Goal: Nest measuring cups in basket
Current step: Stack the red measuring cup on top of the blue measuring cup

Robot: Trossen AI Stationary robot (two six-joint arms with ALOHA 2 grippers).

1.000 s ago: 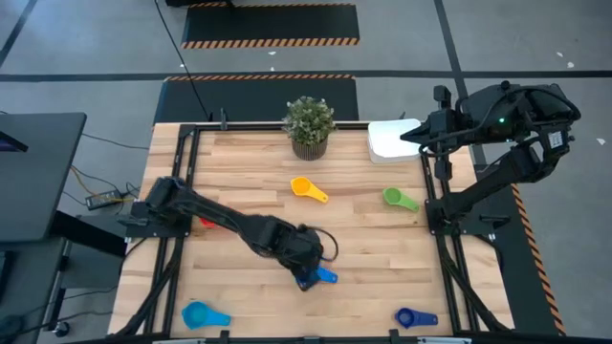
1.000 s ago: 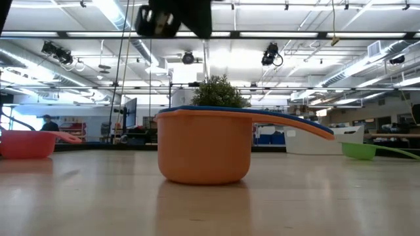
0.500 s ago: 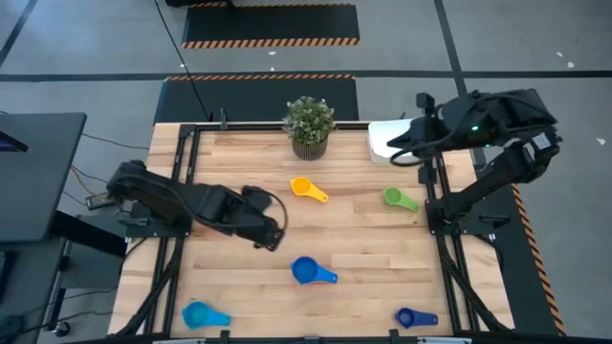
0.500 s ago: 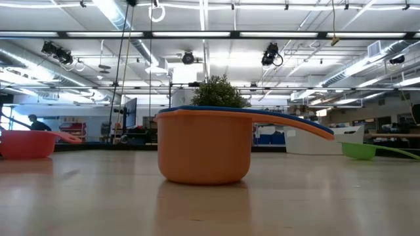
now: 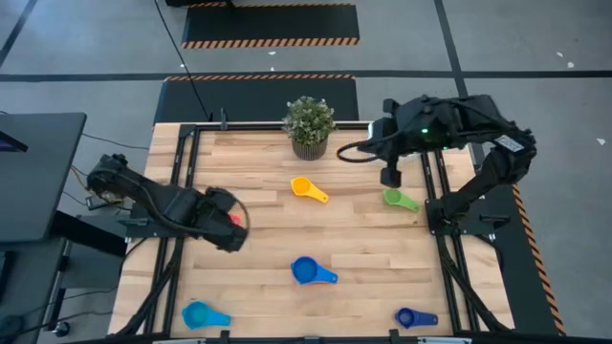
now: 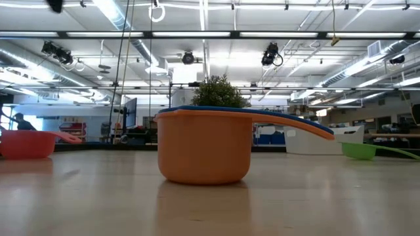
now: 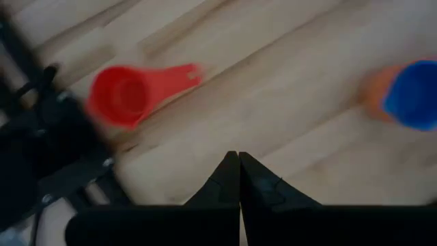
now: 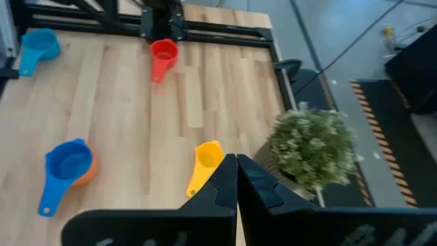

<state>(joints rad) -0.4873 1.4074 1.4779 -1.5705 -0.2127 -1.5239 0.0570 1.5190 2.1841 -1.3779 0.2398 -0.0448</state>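
Both my hands are pinched shut, empty; my left hand (image 5: 228, 232) should open wide and drop squarely over the red cup (image 7: 123, 95).

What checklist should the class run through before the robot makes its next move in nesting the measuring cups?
1. Left gripper shut and empty: ok.
2. Right gripper shut and empty: ok.
3. Blue cup sits in the orange cup: ok.
4. Red cup upright on the table near the left gripper: ok.
5. Yellow cup and green cup lie apart, unobstructed: ok.
6. Basket free to receive cups: cannot tell, the right arm hides it.
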